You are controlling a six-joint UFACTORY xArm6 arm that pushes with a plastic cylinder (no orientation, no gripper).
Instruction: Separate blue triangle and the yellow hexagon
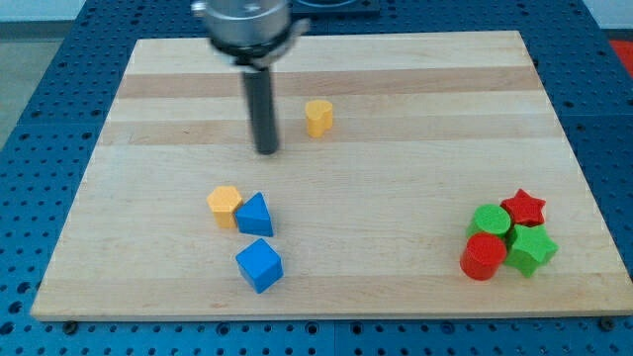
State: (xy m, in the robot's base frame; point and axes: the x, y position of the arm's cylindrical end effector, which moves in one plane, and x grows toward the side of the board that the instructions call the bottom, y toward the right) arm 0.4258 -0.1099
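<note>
The blue triangle [255, 215] lies flat on the wooden worktop [396, 119], in the lower left part of the view. The yellow hexagon [225, 206] sits just at its left side, and the two blocks are touching each other. Both look small, solid and upright.

A pale wooden board [415, 148] lies on a blue perforated table [40, 89]. Toward the near left of the board, a yellow hexagon [225, 206] sits touching a blue triangle [255, 215] on its right. Just nearer, a blue cube [259, 265] rests close to the triangle. Farther back, near the middle, stands a small yellow block [318, 117] alone. At the near right, four blocks huddle together: a red star [523, 208], a green cylinder [490, 221], a red cylinder [483, 257] and a green star [532, 248].
</note>
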